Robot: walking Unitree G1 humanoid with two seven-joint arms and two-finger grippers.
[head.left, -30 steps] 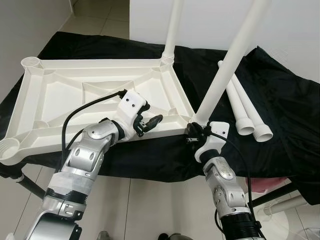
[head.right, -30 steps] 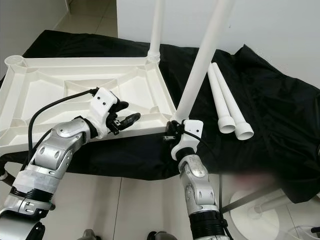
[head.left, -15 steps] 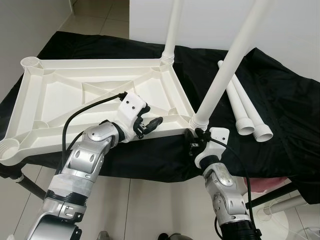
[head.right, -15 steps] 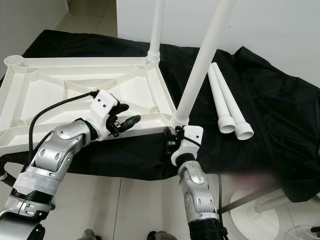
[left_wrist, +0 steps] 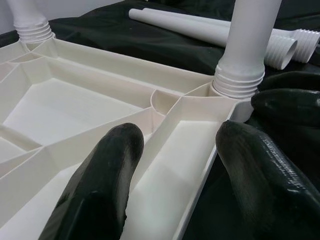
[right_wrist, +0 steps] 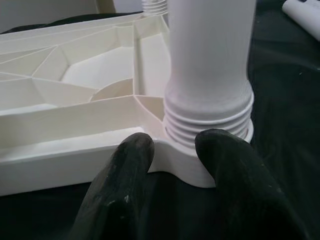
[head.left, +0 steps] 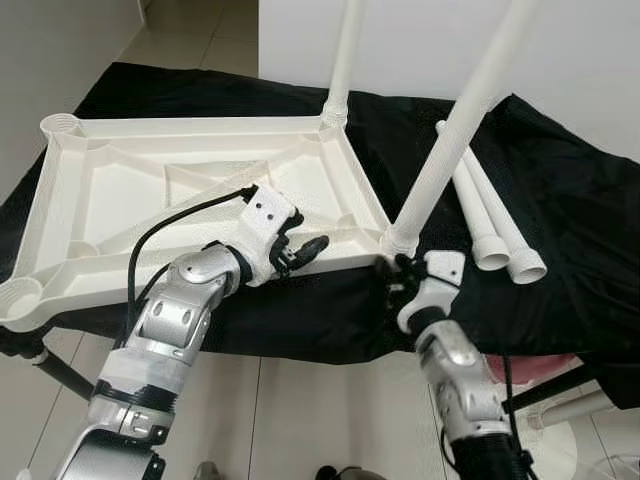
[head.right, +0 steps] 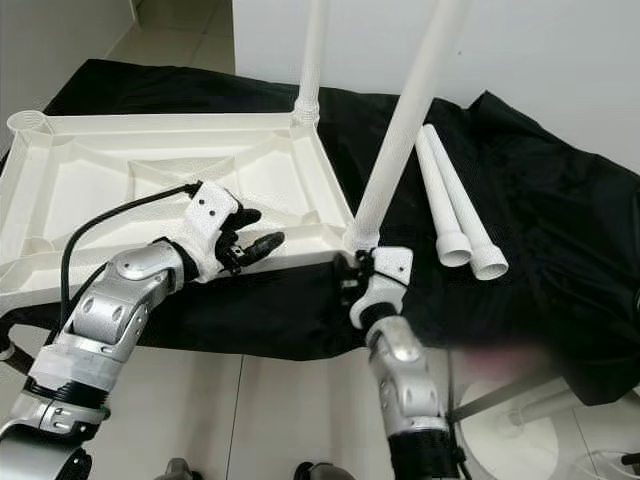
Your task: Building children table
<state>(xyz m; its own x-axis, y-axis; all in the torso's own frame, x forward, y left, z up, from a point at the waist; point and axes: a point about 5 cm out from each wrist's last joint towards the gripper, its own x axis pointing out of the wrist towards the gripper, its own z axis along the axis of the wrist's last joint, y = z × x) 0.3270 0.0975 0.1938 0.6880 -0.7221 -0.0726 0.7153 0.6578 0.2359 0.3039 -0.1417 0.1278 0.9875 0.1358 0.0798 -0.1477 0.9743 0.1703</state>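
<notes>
Head stereo pair steeply downward over the upturned tabletop (head.left: 200, 190); wrist cameras close, both toward its near-right corner socket (right_wrist: 210, 165).

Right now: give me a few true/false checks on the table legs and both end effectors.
1. Two legs stand in corner sockets of the upturned tabletop. True: far leg, near leg.
2. Three spare legs lie on the black cloth. False: two spare legs.
3. The left end effector is at the tabletop's near rim. True.
4. The right end effector grips the near leg halfway up. False: it sits open at the corner socket, below the threaded base.
5. All four sockets are filled. False: two left corners are empty.
</notes>
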